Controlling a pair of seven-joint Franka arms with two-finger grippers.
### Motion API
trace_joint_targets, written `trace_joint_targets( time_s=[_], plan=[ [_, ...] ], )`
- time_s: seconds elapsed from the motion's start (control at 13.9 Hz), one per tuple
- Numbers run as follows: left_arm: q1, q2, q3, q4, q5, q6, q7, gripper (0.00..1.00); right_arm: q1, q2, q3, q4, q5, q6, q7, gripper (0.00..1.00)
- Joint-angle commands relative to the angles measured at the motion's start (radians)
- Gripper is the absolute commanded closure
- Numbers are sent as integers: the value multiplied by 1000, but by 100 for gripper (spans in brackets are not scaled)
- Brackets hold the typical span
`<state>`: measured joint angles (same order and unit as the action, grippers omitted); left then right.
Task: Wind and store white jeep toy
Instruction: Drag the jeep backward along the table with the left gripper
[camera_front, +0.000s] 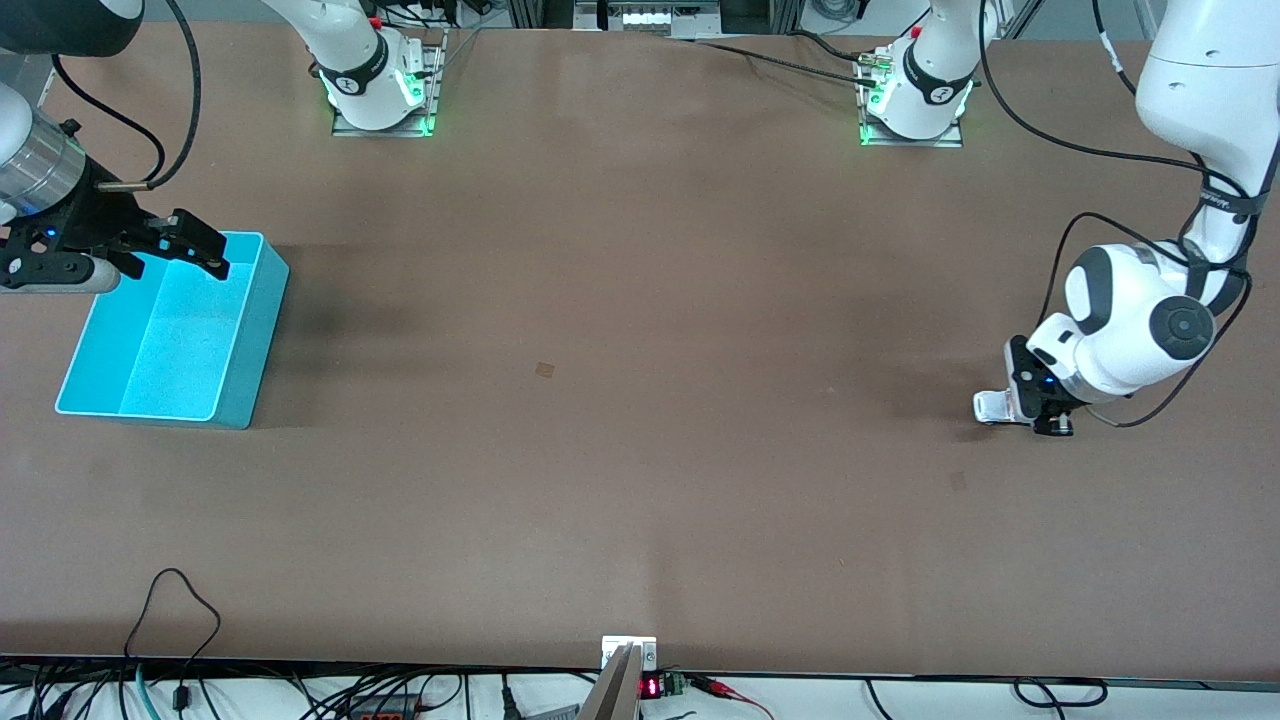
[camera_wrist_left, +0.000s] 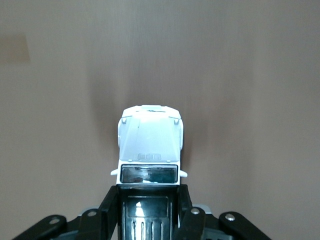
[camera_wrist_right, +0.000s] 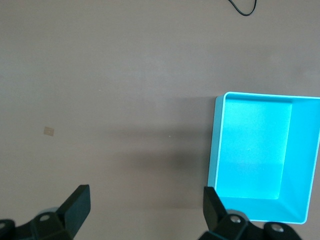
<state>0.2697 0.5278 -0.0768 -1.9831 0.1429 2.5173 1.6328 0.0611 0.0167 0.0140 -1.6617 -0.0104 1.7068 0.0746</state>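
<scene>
Front view: left gripper (camera_front: 1012, 408) low at the left arm's end of the table (camera_front: 640, 400); right gripper (camera_front: 185, 248) hangs spread wide over the turquoise bin (camera_front: 250, 340). Left wrist view: fingers (camera_wrist_left: 111, 210) clamp the black rear of the white jeep toy (camera_wrist_left: 150, 145). Right wrist view: fingers (camera_wrist_right: 77, 205) parted, holding nothing.

My left gripper (camera_wrist_left: 149, 210) sits low at the left arm's end of the table (camera_front: 640, 400), its fingers (camera_wrist_left: 111, 207) closed on either side of the jeep's (camera_wrist_left: 149, 147) rear, the jeep's nose sticking out past them. My right gripper (camera_front: 165, 250) hangs spread wide over the bin (camera_front: 255, 340), which stands at the right arm's end, well apart from the jeep.
</scene>
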Motion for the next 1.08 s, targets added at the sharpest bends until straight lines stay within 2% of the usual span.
trace_joint_targets(
  time_s=[0.0,0.36,1.01],
  plan=[
    [68,58,-9,3,10,-5,76,78,3,-11,3,-9,-6,4,10,0],
    [157,110,-9,61,12,-5,160,78,3,-11,3,-9,-6,4,10,0],
    [220,133,-1,95,14,-5,219,76,3,-11,3,-9,-6,4,10,0]
  ],
)
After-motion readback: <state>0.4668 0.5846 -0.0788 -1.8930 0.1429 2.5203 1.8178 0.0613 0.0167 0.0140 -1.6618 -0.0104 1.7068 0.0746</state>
